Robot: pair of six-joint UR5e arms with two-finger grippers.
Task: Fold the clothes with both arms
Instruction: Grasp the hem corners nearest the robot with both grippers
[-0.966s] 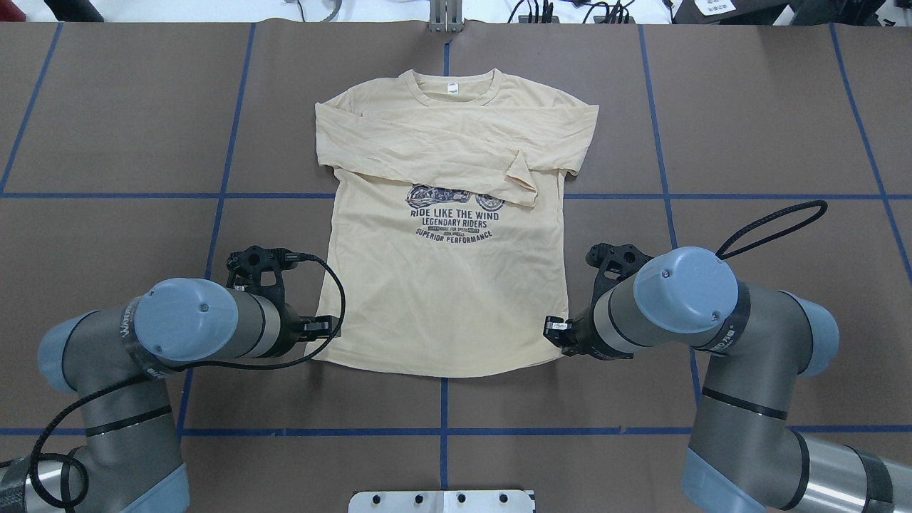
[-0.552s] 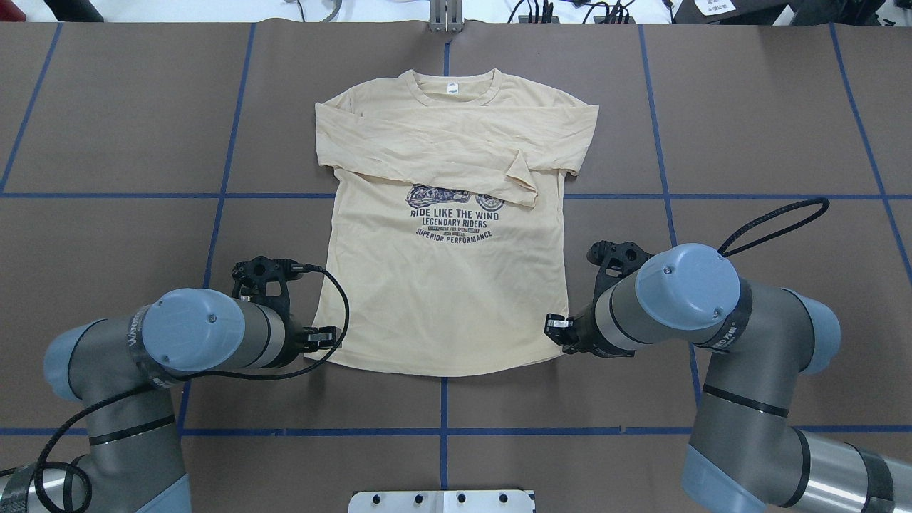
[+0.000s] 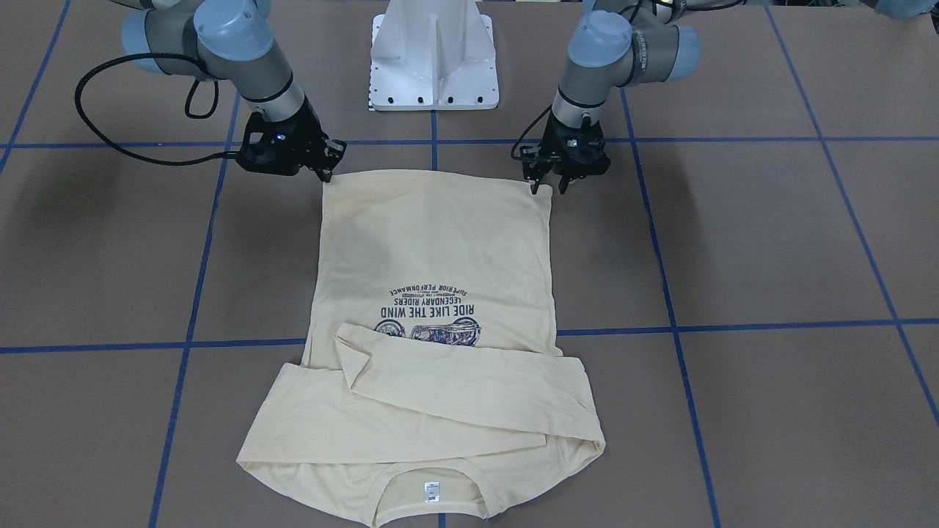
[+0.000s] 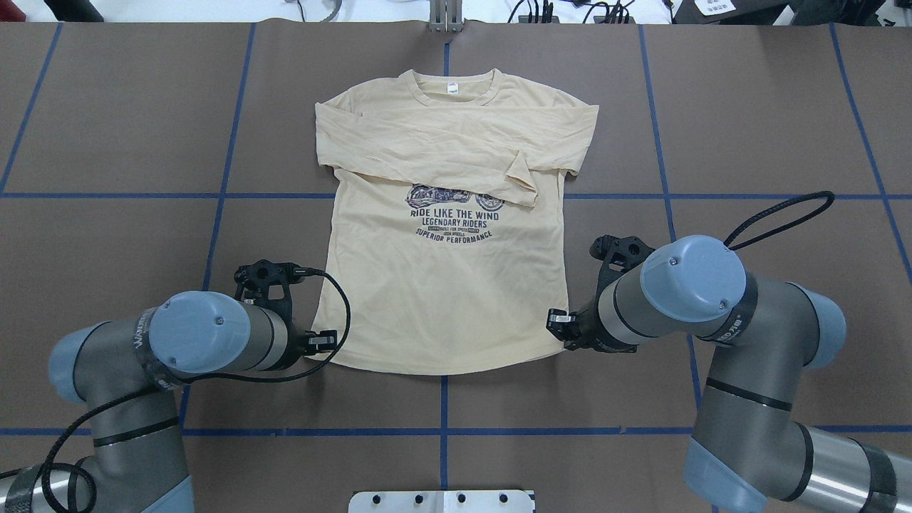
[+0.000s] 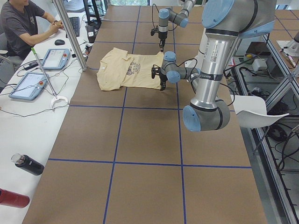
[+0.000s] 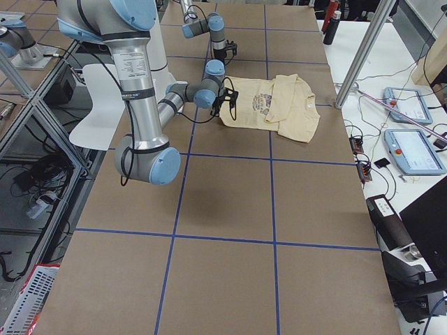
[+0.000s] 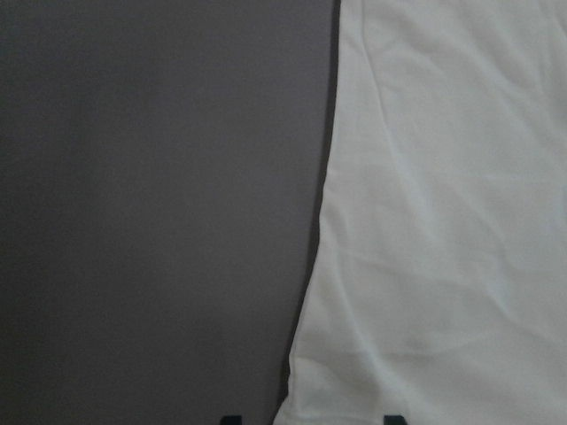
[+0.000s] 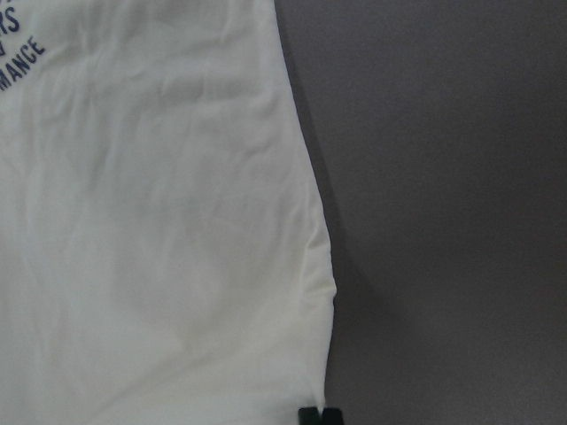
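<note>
The clothes are one cream-yellow long-sleeve T-shirt (image 4: 442, 285) lying flat, print up, with both sleeves folded across the chest (image 3: 440, 381). My left gripper (image 3: 549, 187) stands open at the hem's left corner. In the left wrist view its two fingertips (image 7: 230, 418) are wide apart, on either side of the shirt's edge (image 7: 306, 354). At the opposite hem corner, my right gripper (image 3: 326, 174) has its fingertips (image 8: 319, 414) pressed together on the shirt's side edge (image 8: 323, 354), where the cloth bulges up a little.
The brown table cover (image 4: 107, 235) carries a grid of blue tape lines. The white pedestal base (image 3: 434, 59) stands between the arms. A person (image 5: 23, 23) sits at a side desk with tablets; bottles (image 5: 25, 164) lie near that edge.
My left arm has drawn back along the shirt's side toward the hem corner. The right arm has shifted only slightly. The shirt lies as before.
</note>
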